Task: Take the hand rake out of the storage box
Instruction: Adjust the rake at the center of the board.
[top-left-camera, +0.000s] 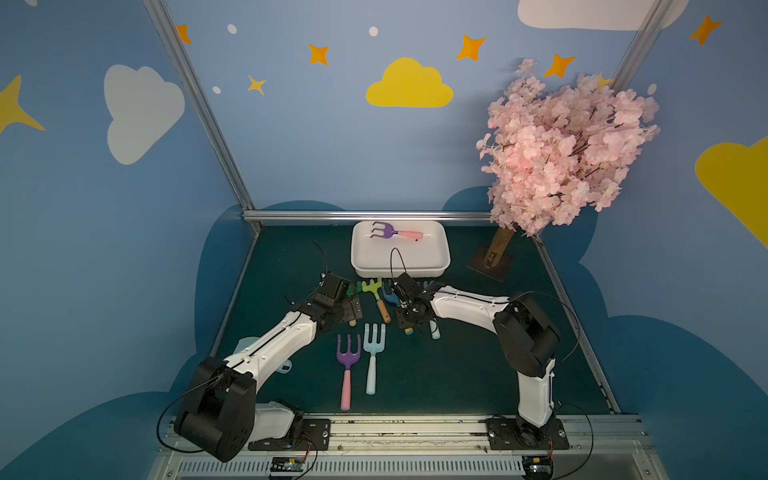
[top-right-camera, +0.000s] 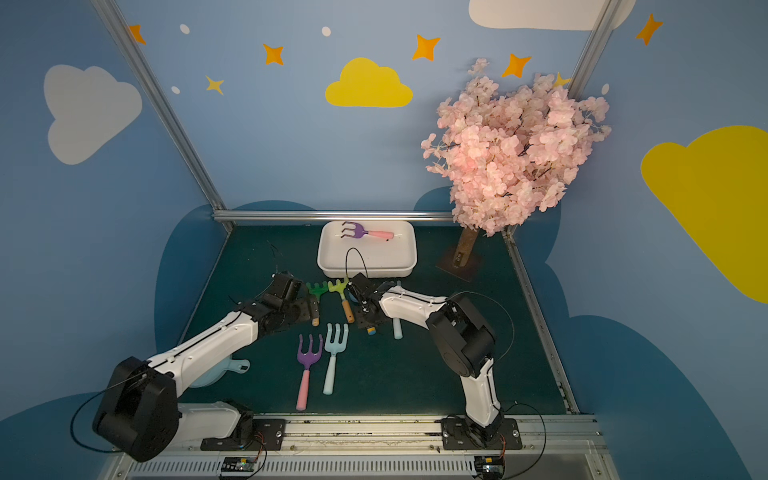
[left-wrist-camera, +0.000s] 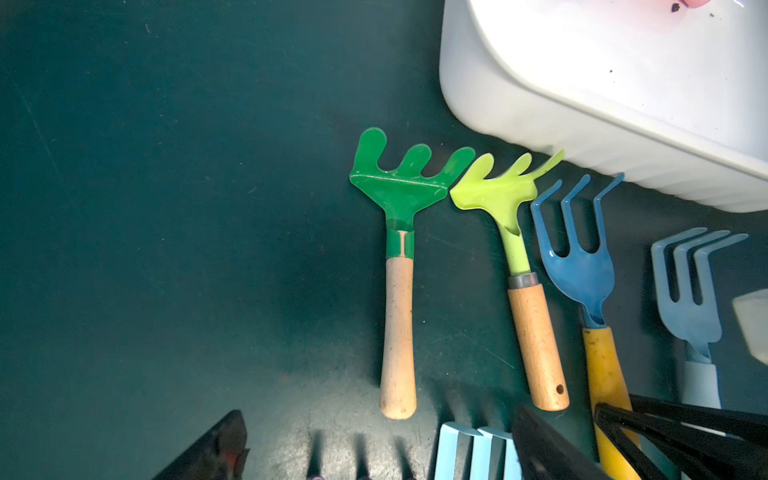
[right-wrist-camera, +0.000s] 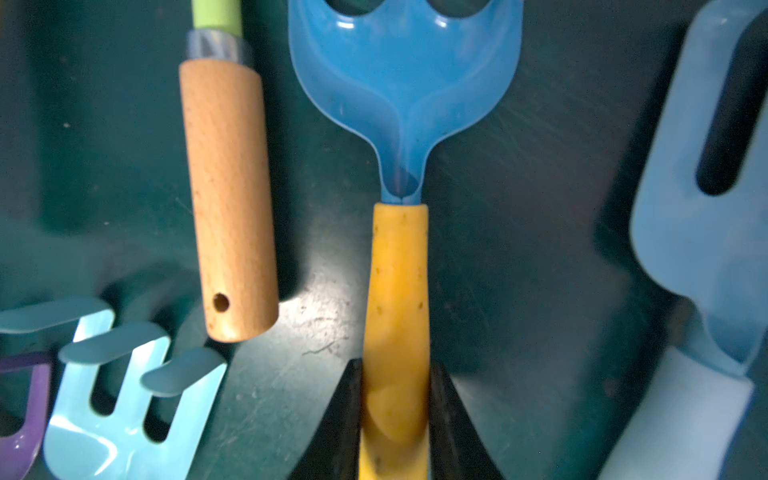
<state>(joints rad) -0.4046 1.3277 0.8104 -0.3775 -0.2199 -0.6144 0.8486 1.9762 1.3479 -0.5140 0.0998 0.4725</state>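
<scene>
The white storage box (top-left-camera: 415, 259) (top-right-camera: 374, 259) stands at the back of the green mat. One hand rake (top-left-camera: 386, 231) (top-right-camera: 356, 231), purple with a pink handle, lies inside it near the far wall. In front of the box, my right gripper (top-left-camera: 405, 320) (right-wrist-camera: 397, 374) is shut on the yellow handle of a blue rake (right-wrist-camera: 399, 257) (left-wrist-camera: 582, 274) down at the mat. My left gripper (top-left-camera: 352, 309) (left-wrist-camera: 380, 419) hangs open over the handle end of a dark green rake (left-wrist-camera: 399, 324), holding nothing.
A lime rake (top-left-camera: 376, 296) (right-wrist-camera: 228, 187) lies between the two grippers. A pale blue rake (right-wrist-camera: 698, 249) lies right of the held one. Nearer the front lie a purple rake (top-left-camera: 347, 365) and a light blue rake (top-left-camera: 372, 357). A pink blossom tree (top-left-camera: 565, 149) stands back right.
</scene>
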